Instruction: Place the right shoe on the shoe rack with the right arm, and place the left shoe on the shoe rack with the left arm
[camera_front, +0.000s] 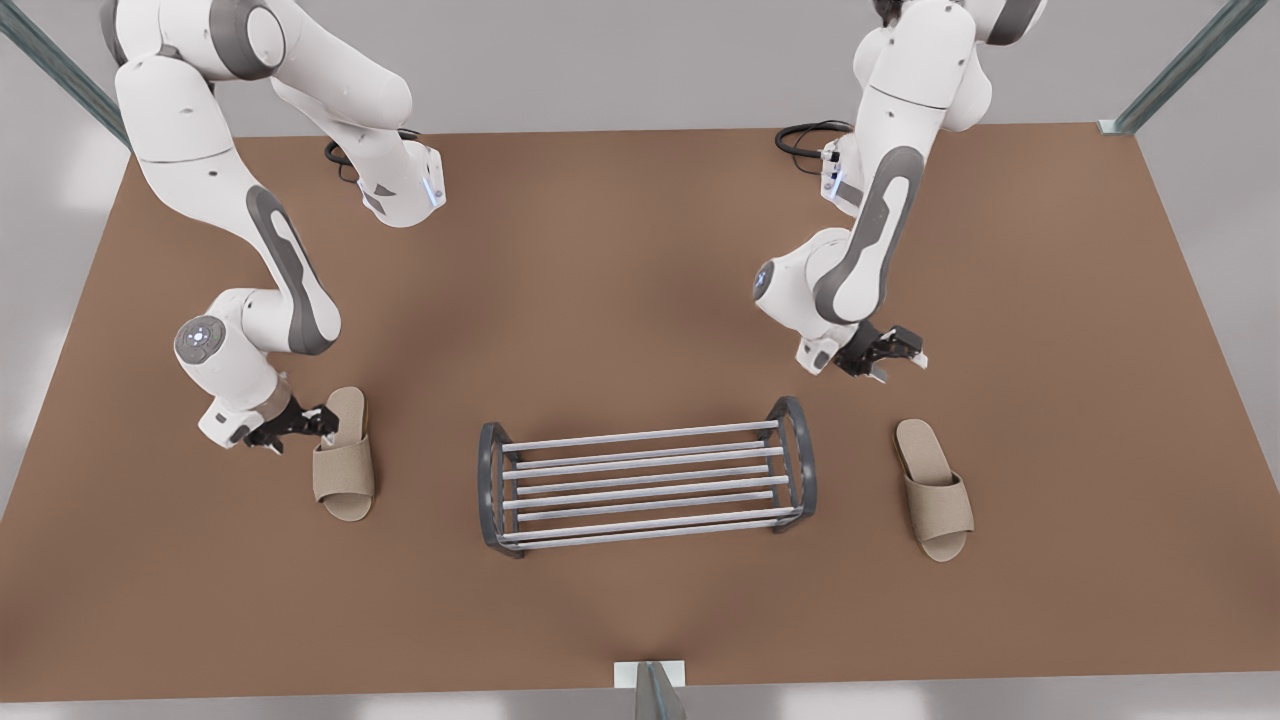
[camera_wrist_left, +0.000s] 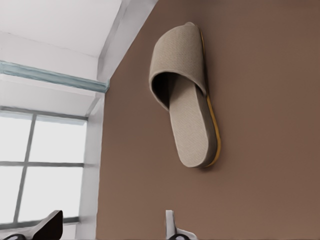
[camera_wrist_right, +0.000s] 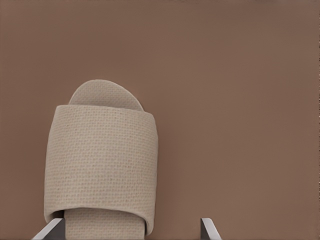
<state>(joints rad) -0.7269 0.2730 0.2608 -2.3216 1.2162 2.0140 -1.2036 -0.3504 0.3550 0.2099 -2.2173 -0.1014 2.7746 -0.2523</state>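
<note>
Toward the counter's (camera_front: 640, 250) edge on the front view's left, the right pincer (camera_front: 322, 424) sits low at the heel end of the right shoe (camera_front: 345, 470). Its fingers are spread wide. In the right wrist view one fingertip is just beside the insole and the other stands apart from it, so nothing is held. Assessed risk: closing from this off-centre stance may shove the soft slipper sideways or catch only its edge. A weak hold could then let it droop or drop on the lift. The shoe rack (camera_front: 640, 490) stands midway along the counter, nearer its front edge, with nothing on it. Its bars are gapped, so a slipper set down tilted could snag or slide through, and its arched end frames could be struck on approach. Toward the counter's edge on the front view's right, the left pincer (camera_front: 885, 365) hangs spread wide, clear of the left shoe (camera_front: 935, 490). A misjudged descent could miss or nudge that shoe. No brand, label or legible writing is found.
</note>
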